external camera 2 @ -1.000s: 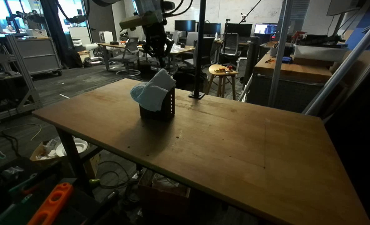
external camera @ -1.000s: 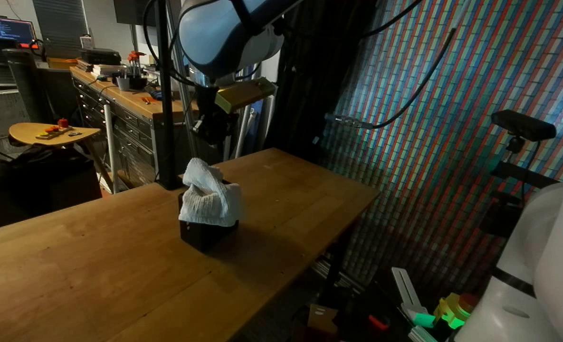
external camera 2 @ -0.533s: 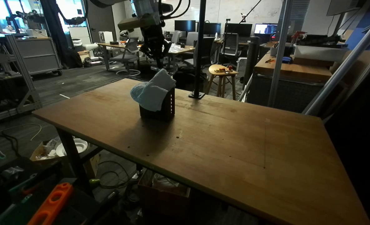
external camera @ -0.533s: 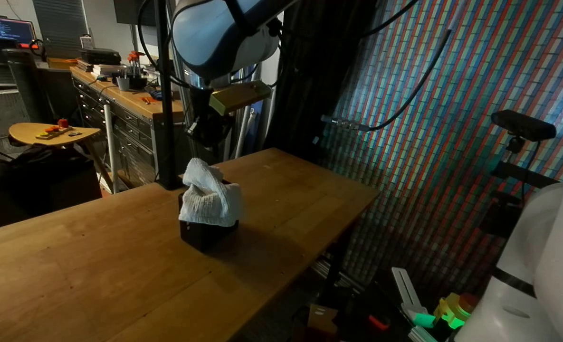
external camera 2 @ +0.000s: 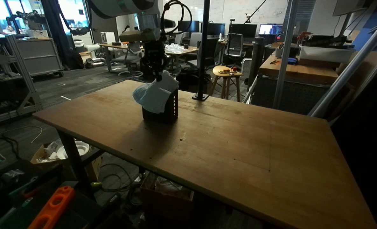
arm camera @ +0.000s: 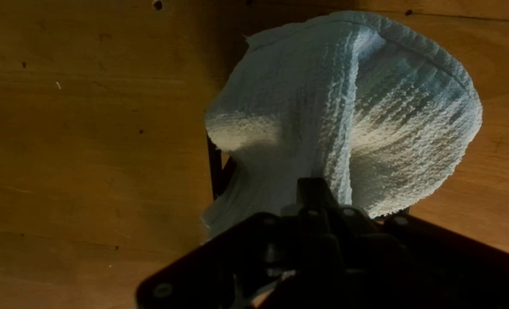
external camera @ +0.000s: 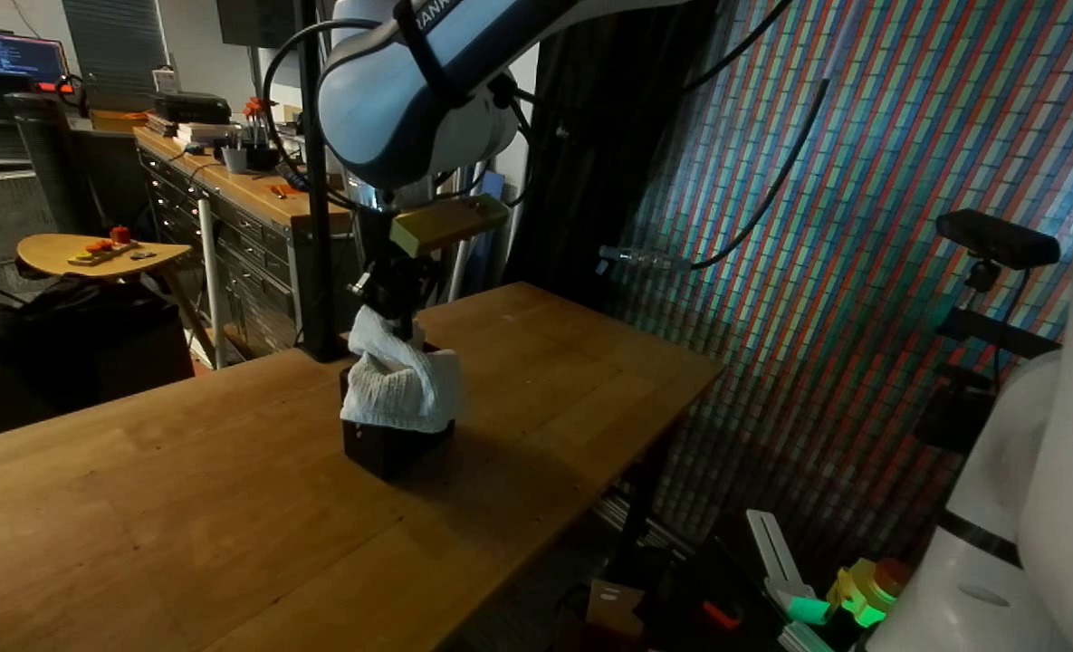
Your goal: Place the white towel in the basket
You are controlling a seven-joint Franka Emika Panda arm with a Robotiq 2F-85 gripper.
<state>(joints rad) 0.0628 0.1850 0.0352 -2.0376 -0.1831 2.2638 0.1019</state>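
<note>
robotiq gripper (external camera 2: 158, 75) pressed together over white towel (external camera 2: 156, 96); off-centre push may drag it past edge of perforated basket (external camera 2: 166, 114), onto wooden table (external camera 2: 226, 140).

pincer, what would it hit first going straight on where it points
Most likely the white towel draped over the basket, below the pincer; whether pincer and towel already touch is unclear.

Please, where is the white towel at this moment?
In both exterior views, the white towel is left of the picture's centre, draped over the black basket on the wooden table. The gripper is close to the towel's raised top.
</note>
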